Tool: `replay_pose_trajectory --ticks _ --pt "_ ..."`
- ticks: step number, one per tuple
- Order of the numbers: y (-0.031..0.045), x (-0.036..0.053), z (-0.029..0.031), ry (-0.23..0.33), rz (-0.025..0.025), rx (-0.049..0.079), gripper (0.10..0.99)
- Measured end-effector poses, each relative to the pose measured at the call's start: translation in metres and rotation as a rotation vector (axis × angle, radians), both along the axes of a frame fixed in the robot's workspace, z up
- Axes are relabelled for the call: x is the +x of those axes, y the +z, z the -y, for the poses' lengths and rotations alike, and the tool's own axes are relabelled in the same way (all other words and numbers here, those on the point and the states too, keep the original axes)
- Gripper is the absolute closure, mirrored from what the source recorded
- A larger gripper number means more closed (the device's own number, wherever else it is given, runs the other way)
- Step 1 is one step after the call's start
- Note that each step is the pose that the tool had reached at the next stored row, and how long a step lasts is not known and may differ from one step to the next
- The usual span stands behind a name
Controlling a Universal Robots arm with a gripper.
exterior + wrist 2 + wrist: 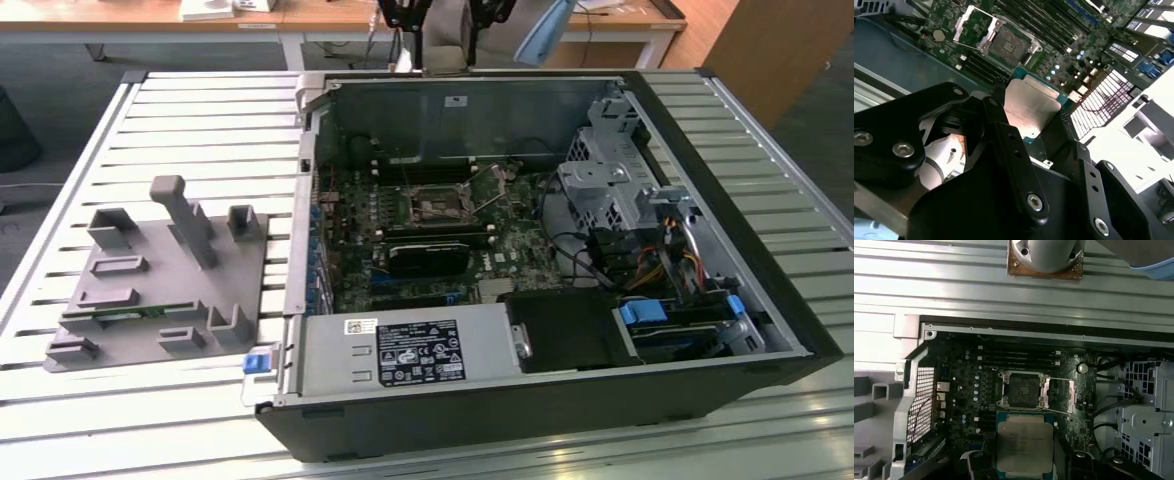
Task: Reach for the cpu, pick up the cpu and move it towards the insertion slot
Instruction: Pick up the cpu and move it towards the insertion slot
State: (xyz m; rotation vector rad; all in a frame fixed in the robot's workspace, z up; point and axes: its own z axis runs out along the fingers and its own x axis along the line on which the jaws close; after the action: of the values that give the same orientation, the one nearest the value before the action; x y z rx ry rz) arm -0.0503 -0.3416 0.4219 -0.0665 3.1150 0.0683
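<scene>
In both wrist views my gripper (1031, 101) (1025, 461) is shut on the cpu (1030, 114) (1025, 442), a flat square chip with a silvery top and a blue-green rim. One black finger (1000, 125) presses on each side of it. I hold the cpu in the air above the green circuit board, high above the insertion slot (1004, 44) (1022, 390). The slot is a dark square socket in a shiny metal frame, and its cover plate (1060, 392) is swung open. The exterior view shows the slot (438, 203) mid-board in the open case, with part of the arm (447, 40) above the case's far wall.
The open computer case (747, 250) lies on a slatted metal table (200, 110). Inside it are a black card (427, 256), a power supply (400, 352), a drive cage (607, 185) and loose cables (667, 262). A grey fixture plate (160, 285) with upright blocks sits at the exterior view's left.
</scene>
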Motion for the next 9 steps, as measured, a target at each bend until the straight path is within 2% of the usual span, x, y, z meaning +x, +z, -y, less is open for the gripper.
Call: replay_pose_trajectory --ticks 5,9 --pt "-0.0025 0.0191 -0.0046 0.000 0.0001 0.000 0.545" --pt "-0.0033 0.0260 -0.0078 0.000 0.0003 0.000 0.545"
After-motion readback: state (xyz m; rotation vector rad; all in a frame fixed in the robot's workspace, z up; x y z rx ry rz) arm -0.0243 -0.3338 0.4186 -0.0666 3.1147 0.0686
